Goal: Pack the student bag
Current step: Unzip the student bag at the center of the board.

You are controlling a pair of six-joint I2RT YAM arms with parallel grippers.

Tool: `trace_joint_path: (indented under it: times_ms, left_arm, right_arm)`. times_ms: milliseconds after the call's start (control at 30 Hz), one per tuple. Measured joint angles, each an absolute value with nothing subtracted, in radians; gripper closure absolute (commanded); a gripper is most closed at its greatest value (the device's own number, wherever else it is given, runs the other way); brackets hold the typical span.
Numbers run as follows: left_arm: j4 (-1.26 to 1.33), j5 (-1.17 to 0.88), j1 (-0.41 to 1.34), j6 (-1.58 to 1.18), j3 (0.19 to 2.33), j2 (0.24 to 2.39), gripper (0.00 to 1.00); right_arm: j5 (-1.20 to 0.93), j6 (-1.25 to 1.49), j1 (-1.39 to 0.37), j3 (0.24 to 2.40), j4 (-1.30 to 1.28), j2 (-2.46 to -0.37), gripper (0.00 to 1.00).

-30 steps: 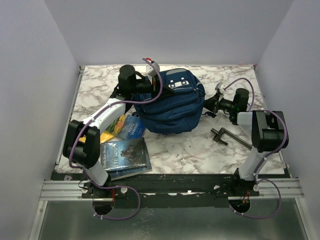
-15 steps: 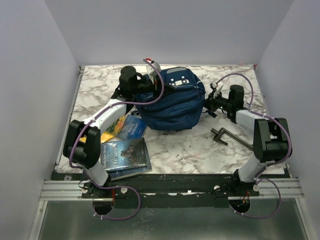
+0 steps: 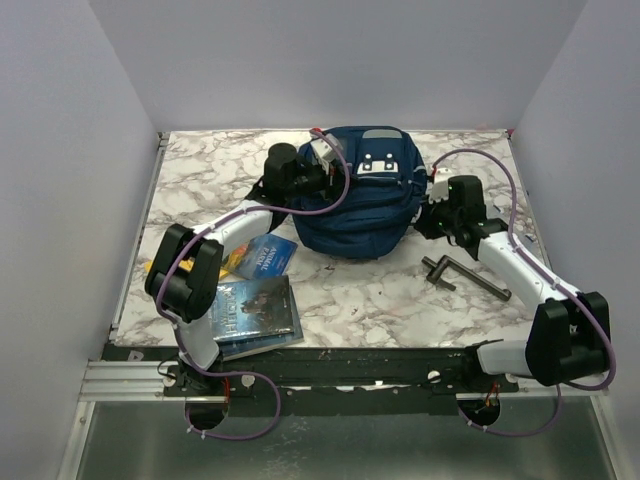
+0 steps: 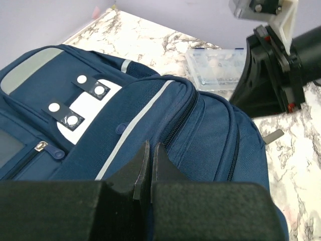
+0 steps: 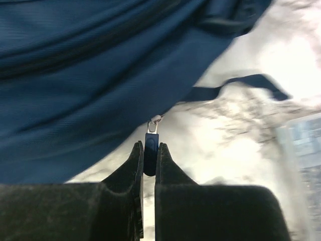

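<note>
The student bag (image 3: 365, 205), navy blue with grey stripes and white clips, stands at the back middle of the marble table. My left gripper (image 3: 333, 180) is at its upper left side. In the left wrist view the left gripper (image 4: 150, 146) is shut, with a thin fold of the bag's (image 4: 200, 130) fabric pinched between its fingertips. My right gripper (image 3: 425, 215) is at the bag's right side. In the right wrist view the right gripper (image 5: 148, 145) is shut on a dark blue zipper pull (image 5: 150, 138) that hangs from the bag (image 5: 100, 75).
Two books (image 3: 250, 305) (image 3: 262, 255) lie at the front left. A dark metal T-shaped tool (image 3: 465, 275) lies at the right. A clear plastic box (image 4: 215, 68) sits to the right of the bag, near the right arm (image 4: 281, 65).
The bag has shifted toward the back right and turned more upright. My left gripper moved right with it. The right arm stretched forward, its gripper staying at the bag's right side.
</note>
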State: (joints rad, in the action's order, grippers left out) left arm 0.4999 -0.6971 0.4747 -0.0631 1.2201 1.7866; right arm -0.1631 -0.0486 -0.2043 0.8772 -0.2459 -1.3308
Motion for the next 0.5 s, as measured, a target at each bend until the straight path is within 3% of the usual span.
trace_joint_path:
  times_ms: [200, 500]
  left_arm:
    - [0.485, -0.592, 0.556, -0.062, 1.223, 1.802, 1.00]
    - [0.445, -0.314, 0.658, -0.106, 1.209, 1.785, 1.00]
  right_arm:
    - [-0.167, 0.127, -0.333, 0.950, -0.400, -1.357, 0.99]
    - [-0.265, 0.311, -0.341, 0.920, -0.397, -1.303, 1.00]
